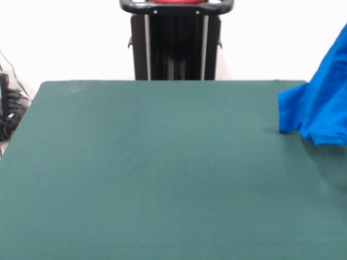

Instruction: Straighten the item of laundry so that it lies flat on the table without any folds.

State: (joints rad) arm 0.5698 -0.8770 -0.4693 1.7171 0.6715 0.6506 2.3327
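The bright blue T-shirt (317, 105) hangs in the air at the right edge of the front view, its lower hem just above the dark green table (162, 173). Its upper part runs out of the picture at the right, so what holds it is hidden. It hangs in loose folds and its print does not show. The gripper is not in view.
The robot's black pedestal (176, 46) stands at the table's far side, top centre. Dark cables (8, 108) lie off the table's far left corner. A white wall is behind.
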